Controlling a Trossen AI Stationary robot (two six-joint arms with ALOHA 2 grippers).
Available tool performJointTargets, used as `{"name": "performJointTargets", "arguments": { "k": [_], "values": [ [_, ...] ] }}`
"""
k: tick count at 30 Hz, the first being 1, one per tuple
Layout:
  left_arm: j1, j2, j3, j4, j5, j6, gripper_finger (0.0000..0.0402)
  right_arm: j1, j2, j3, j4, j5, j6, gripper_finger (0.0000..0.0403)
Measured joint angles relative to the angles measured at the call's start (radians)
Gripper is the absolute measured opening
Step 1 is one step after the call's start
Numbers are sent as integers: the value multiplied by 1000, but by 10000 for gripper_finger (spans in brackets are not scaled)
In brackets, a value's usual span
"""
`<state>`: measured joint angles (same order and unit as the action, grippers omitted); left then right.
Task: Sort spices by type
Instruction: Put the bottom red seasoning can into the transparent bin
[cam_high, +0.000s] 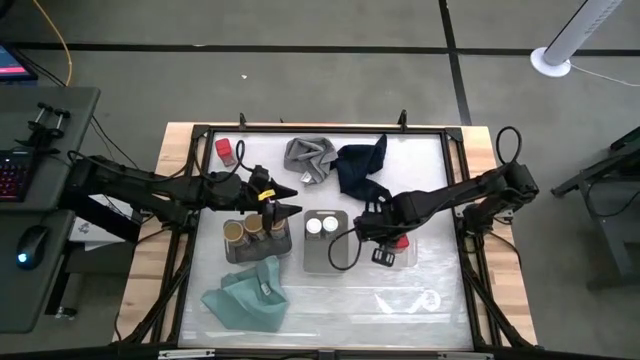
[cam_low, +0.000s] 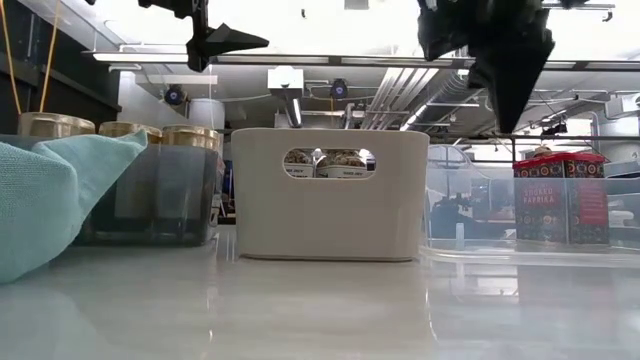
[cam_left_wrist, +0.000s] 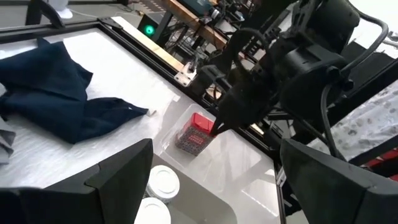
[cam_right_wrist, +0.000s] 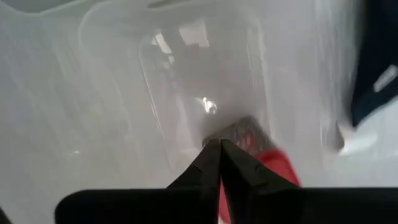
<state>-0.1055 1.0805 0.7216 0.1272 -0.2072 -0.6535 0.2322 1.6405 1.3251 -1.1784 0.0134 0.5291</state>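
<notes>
One red squarish jar (cam_high: 401, 241) stands in the clear tray (cam_low: 470, 205). My right gripper (cam_right_wrist: 219, 148) hangs shut just above that jar (cam_right_wrist: 273, 169), its tips clear of the red top in the low view. A second red jar (cam_high: 225, 150) stands on the table near the far left corner. Three tan-topped jars (cam_high: 250, 232) sit in the dark tray (cam_low: 150, 200). Two white-topped jars (cam_high: 322, 226) sit in the white bin (cam_low: 325, 195). My left gripper (cam_high: 292, 200) is open, raised between the dark tray and the white bin.
A grey cloth (cam_high: 310, 157) and a navy cloth (cam_high: 360, 167) lie near the far edge. A teal cloth (cam_high: 245, 296) lies by the near left side, against the dark tray. Bare table shows near the right front (cam_high: 420, 300). A black frame rims the table.
</notes>
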Motion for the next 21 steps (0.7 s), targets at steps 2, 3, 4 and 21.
{"name": "performJointTargets", "arguments": {
  "k": [2, 3, 4, 21],
  "values": [
    [0, 0, 0, 0, -9, 0, 337, -8, 0, -12, 31, -4, -63, 5],
    [0, 0, 0, 0, -14, 0, 337, -12, 0, -16, 44, 1, -91, 5],
    [0, 0, 0, 0, -18, 0, 337, -16, 0, -21, 56, 2, -119, 4],
    [0, 0, 0, 1, -31, -49, 337, -51, 0, -137, 132, -8, -402, 0]
  ]
}}
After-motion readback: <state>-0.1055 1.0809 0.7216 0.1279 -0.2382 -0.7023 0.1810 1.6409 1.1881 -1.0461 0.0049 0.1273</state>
